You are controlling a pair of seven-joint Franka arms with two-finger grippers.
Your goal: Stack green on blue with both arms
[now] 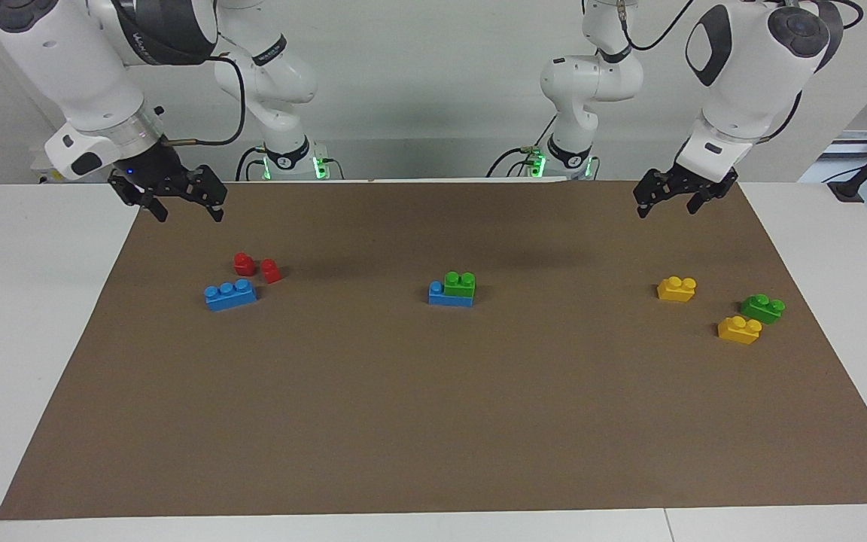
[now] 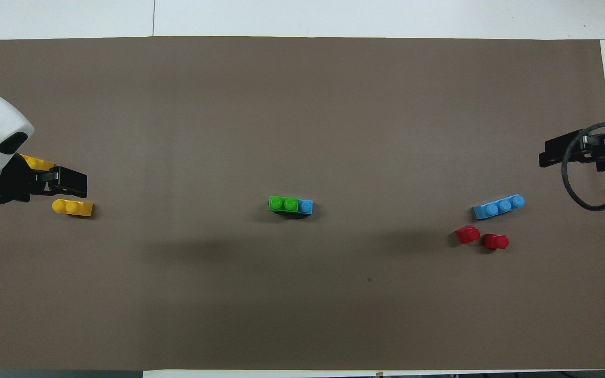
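Green brick [image 1: 460, 283] sat on blue brick [image 1: 450, 294] at bench [image 1: 403, 421] centre. Left claw [image 1: 673, 197] and right claw [image 1: 177, 197] hung apart, empty, over opposite ends. Bricks judged light, rigid, slick; grip the flat sides.

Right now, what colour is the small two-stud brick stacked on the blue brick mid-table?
Bright green plastic two-stud brick; it shows best in the facing view.

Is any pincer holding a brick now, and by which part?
Nothing is held: the left pincer and right pincer hang open and empty above the mat's ends.
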